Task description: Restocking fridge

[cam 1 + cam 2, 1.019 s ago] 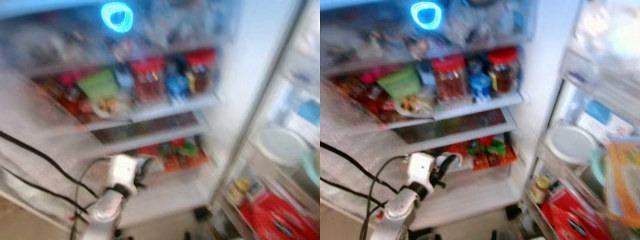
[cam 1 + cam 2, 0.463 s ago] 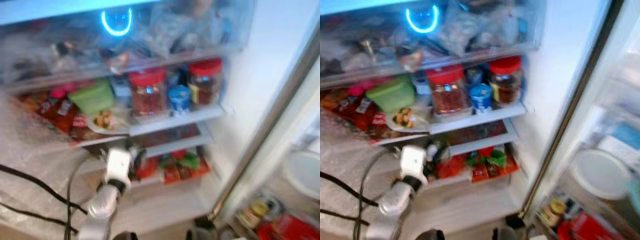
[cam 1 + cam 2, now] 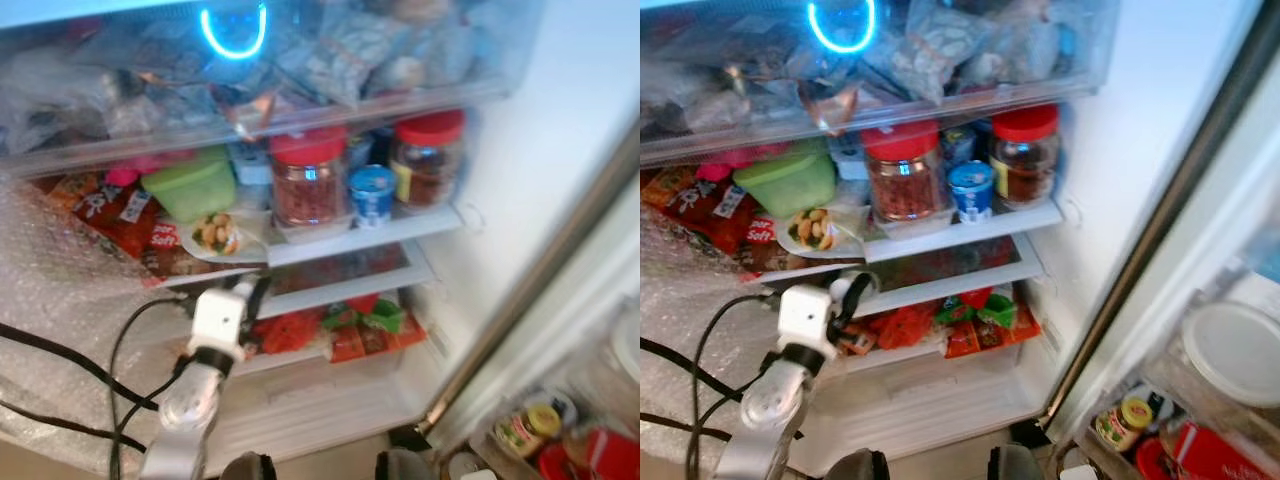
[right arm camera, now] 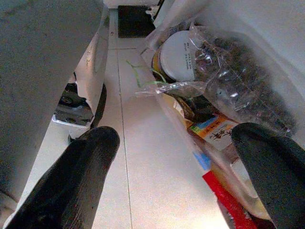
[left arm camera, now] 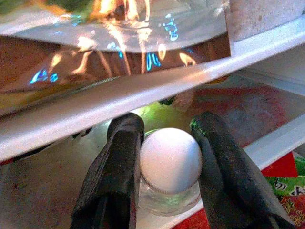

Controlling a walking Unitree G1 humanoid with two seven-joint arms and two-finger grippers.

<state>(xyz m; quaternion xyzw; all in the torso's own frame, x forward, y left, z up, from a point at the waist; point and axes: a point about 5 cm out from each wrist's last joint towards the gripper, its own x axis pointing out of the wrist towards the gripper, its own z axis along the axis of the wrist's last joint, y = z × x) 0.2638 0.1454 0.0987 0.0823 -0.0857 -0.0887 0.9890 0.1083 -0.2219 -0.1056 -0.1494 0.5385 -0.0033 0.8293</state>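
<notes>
Right now I have the left gripper (image 5: pixel 164 157) reaching into the fridge, low and left of centre in the head views, and its two black fingers (image 5: pixel 116 162) are clamped on a small glass jar with a white lid (image 5: pixel 170 160) — one finger on each side of the lid. The jar sits at the front lip of the thin lower shelf (image 3: pixel 340 290), just under the white edge of the shelf above (image 5: pixel 143 90), which carries the red-lidded jars (image 3: pixel 308 178), a blue-topped cup (image 3: pixel 372 192) and a green tub (image 3: pixel 190 188) in the middle of the frame. Below it lie red and green packets (image 3: pixel 350 325).

My judgement: the step is setting this jar down on that lower shelf. To do it well I would keep the wrist low, since clearance under the upper shelf edge looks tight, and push the jar further back before letting go — released at the lip, it could tip forward onto the packets. I would also make sure the base is flat on the shelf; whether it already rests there I cannot tell. Then part the fingers only a little and draw straight back, so the lid is not dragged along.

The right gripper (image 4: pixel 176 167) hangs idle with its fingers spread wide, over pale floor beside bagged groceries (image 4: pixel 224 90).
</notes>
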